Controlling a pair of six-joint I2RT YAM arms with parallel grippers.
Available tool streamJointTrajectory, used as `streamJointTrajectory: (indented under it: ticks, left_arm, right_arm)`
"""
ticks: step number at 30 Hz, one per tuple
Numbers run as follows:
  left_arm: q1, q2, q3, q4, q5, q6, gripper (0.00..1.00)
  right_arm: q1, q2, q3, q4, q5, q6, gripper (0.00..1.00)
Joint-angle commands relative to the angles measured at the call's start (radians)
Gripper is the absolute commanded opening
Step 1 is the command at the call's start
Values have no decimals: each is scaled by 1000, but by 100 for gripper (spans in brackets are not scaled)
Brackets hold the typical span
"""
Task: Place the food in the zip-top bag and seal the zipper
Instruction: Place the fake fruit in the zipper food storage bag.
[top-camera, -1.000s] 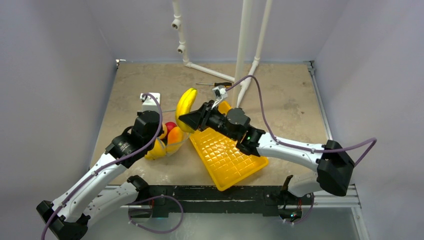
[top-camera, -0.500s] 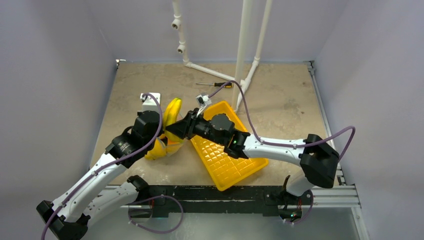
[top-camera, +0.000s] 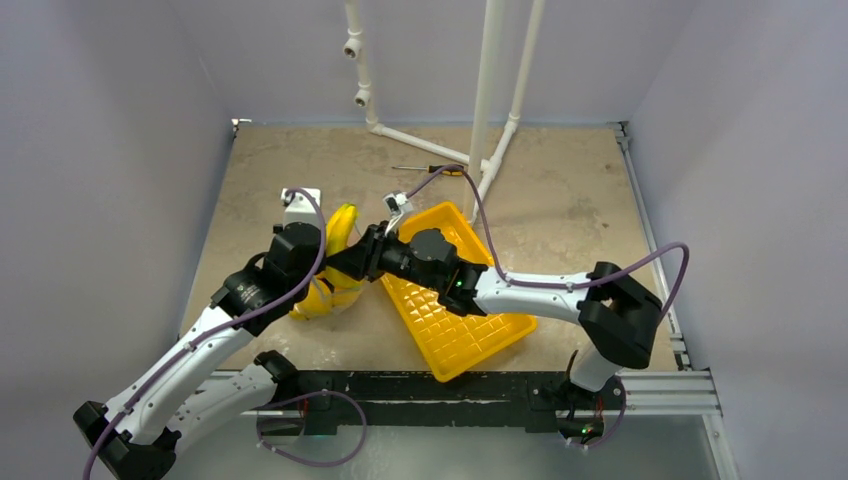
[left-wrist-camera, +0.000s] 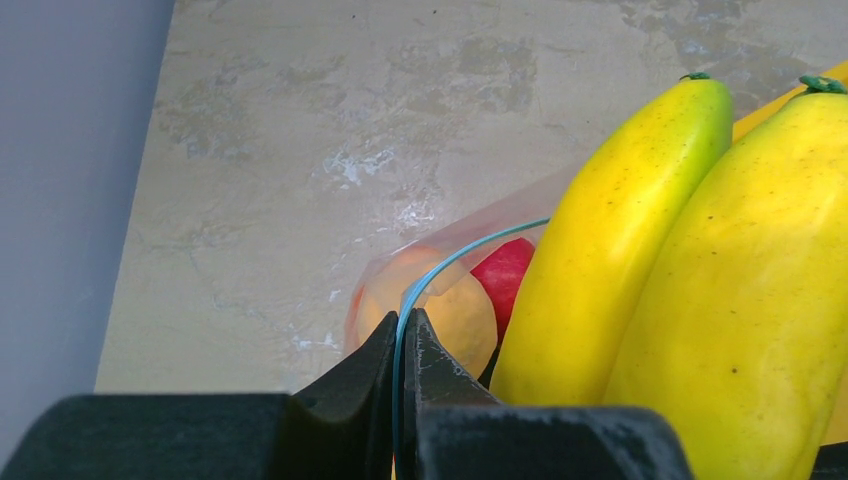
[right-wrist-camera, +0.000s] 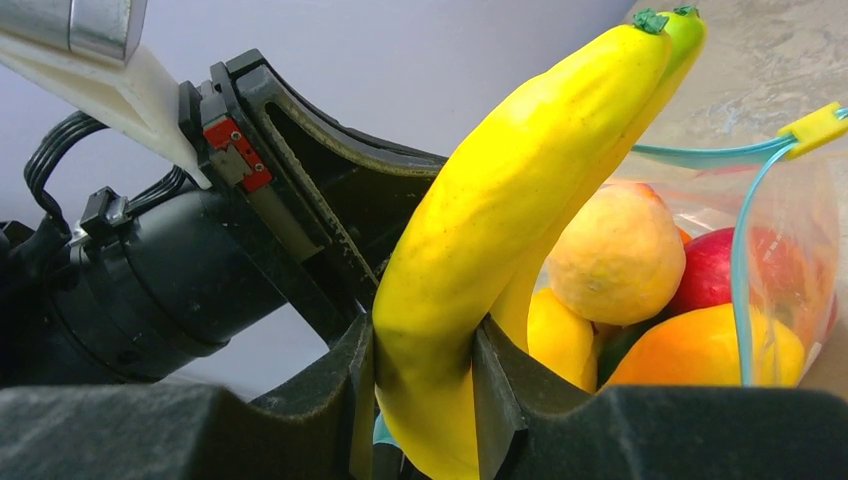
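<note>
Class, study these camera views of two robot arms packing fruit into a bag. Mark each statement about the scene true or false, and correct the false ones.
1. The right gripper is shut on the banana. True.
2. The left gripper is open and holds nothing. False: it is shut on the zipper at the mouth of the zip-top bag.
3. The bag is empty. False: a peach-coloured fruit, a red apple and other fruit are inside.
4. The bag's mouth is open. True.
5. The screwdriver lies in the yellow tray. False: it lies on the table beyond the tray.
</note>
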Motion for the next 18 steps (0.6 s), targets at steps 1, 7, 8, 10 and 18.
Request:
streamJointTrajectory:
  ticks: [1,7,8,10,18]
  left_arm:
    - [-6,-4,3,64,15,-20,0]
    - [-6,-7,2,64,11,-21,0]
    - [-6,-7,2,64,11,-21,0]
    - [-6,-6,2,64,11,-20,0]
    - [-5,-3,2,62,10,-20,0]
  right_arm:
    - [37,47,47,-24,-78,16,0]
    - [48,59,24,-43,-77,37,0]
    - [48,57,18,-46,-73,41,0]
    - [48,54,10,-51,-68,45,0]
    - [48,20,-46,-44,-42,68,0]
